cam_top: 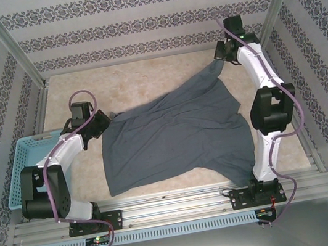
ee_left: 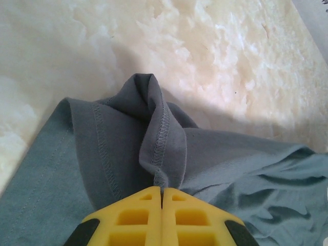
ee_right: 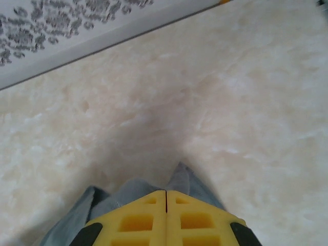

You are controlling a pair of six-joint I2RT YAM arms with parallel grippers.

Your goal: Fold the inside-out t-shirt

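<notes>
The dark slate-grey inside-out t-shirt (cam_top: 172, 135) lies spread over the middle of the table, seams showing. My left gripper (cam_top: 102, 121) is shut on its left edge; in the left wrist view the yellow fingers (ee_left: 138, 218) pinch a bunched, stitched fold of the t-shirt (ee_left: 159, 138). My right gripper (cam_top: 223, 57) is shut on a far right corner, which is pulled into a stretched point toward the back right. In the right wrist view, a small tuft of the t-shirt (ee_right: 179, 180) sticks out past the closed yellow fingers (ee_right: 192, 218).
A light-blue mesh basket (cam_top: 18, 168) stands at the left edge beside the left arm. Patterned walls and metal frame posts (cam_top: 11, 44) enclose the pale marbled table (cam_top: 144, 79). A metal rail (cam_top: 177, 205) runs along the near edge.
</notes>
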